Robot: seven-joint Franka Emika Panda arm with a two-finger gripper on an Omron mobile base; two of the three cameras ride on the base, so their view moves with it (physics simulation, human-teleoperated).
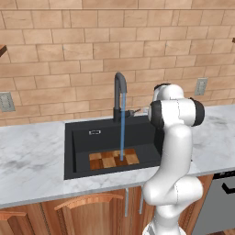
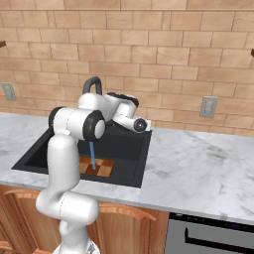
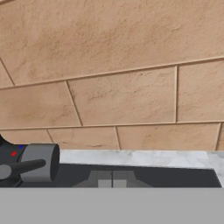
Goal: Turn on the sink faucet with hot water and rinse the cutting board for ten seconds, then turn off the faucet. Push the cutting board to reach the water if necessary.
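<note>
Water (image 1: 122, 124) runs in a thin blue line from the faucet (image 1: 120, 94) at the centre of the left base view and lands on the board (image 1: 113, 159), which lies flat on the floor of the sink (image 1: 80, 137), toward its front and a little left of the middle. In the right base view the stream (image 2: 93, 155) shows below the arm's elbow and meets the board (image 2: 97, 167) there too, so no push seems needed.

The gripper (image 3: 112, 180), at the bottom centre of the hand view, is clenched on nothing, its tips pressed together and pointing at the brick wall (image 3: 113, 74). The faucet's base and lever (image 3: 24, 166) sit at the lower left of that view, near the tips but apart from them.

The step in hand looks like the rinse itself (the tap is plainly on). Done well, that means waiting out the count with the closed tips parked beside the lever, clear of it, so that nothing nudges it early. The shut-off then calls for one short sideways press on the thin lever, made with the flat of the closed fingers.
</note>
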